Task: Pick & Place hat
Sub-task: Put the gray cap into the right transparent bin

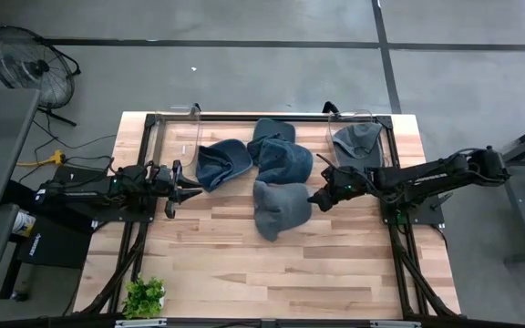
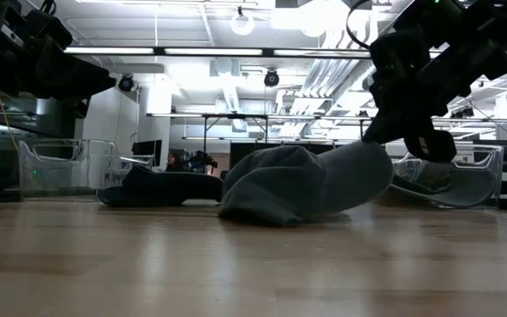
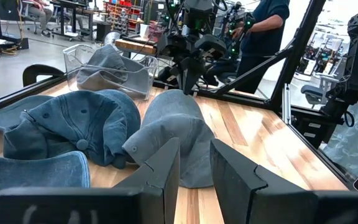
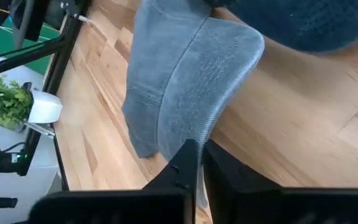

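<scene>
**Four hats on worktop; right pincer clamped on grey hat edge**

Four soft fabric hats show in the high view. The grey hat [image 1: 279,208] lies near the centre of the worktop [image 1: 244,264], a surface of pale wooden planks with visible grain. Its cloth is a fine ribbed weave, folded into a rounded, slumped mound; the brim edge forms a curved seam in the right wrist view.

Right pincer [image 1: 317,199]: clenched on the brim edge of the grey hat, at the side facing the right arm. The two dark fingers [image 4: 191,163] meet with the cloth edge pinched between them. The low view shows the hat's edge raised slightly at the grip while the rest of the crown rests on the worktop.

Left pincer [image 1: 173,194]: held well above the worktop just beside a blue denim hat [image 1: 222,162], touching nothing. Its flat, angular black fingers [image 3: 166,163] stand slightly apart, with nothing between them.

A second blue denim hat [image 1: 281,157], creased and lumpy, lies touching the grey hat's far side. A further grey hat [image 1: 355,138] sits in a clear plastic bin [image 1: 372,118] at the worktop's far right corner.
</scene>
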Tool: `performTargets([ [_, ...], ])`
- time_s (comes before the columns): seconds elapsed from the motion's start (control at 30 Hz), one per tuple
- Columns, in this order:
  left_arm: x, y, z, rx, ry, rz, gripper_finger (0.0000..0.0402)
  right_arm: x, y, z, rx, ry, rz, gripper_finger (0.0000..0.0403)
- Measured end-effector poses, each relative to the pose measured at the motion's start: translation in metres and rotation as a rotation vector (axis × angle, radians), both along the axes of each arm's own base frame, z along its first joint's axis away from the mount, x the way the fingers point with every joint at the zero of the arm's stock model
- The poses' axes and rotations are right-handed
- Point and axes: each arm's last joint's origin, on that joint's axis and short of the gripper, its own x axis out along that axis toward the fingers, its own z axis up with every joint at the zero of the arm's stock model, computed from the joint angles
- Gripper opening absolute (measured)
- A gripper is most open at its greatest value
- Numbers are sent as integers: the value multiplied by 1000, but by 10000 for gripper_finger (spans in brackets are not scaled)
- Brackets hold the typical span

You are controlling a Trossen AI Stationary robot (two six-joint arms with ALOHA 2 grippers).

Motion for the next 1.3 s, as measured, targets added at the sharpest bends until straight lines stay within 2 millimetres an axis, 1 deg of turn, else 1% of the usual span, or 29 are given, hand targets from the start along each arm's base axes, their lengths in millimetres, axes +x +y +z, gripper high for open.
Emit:
performTargets([
  [0.2, 0, 0, 0, 0, 0, 0, 87, 4, 2, 7, -5, -86, 44, 3],
  [0.33, 0, 0, 0, 0, 0, 0, 87, 7, 6, 16, 3, -172, 87, 2],
  [0.6, 0, 0, 0, 0, 0, 0, 87, 5, 11, 46, -64, -412, 109, 1],
  [0.7, 0, 0, 0, 0, 0, 0, 87, 3, 14, 61, -136, -531, 112, 1],
  [0.77, 0, 0, 0, 0, 0, 0, 87, 0, 15, 70, -182, -602, 79, 1],
  [0.87, 0, 0, 0, 0, 0, 0, 87, -3, 14, 81, -278, -641, 6, 0],
  [1.0, 0, 0, 0, 0, 0, 0, 87, -4, 14, 101, -480, -665, -86, 0],
  [1.07, 0, 0, 0, 0, 0, 0, 87, -4, 14, 112, -582, -649, -125, 0],
  [1.2, 0, 0, 0, 0, 0, 0, 87, -3, 13, 133, -802, -542, -192, 0],
  [1.3, 0, 0, 0, 0, 1, 0, 87, -4, 11, 153, -967, -398, -244, 0],
])
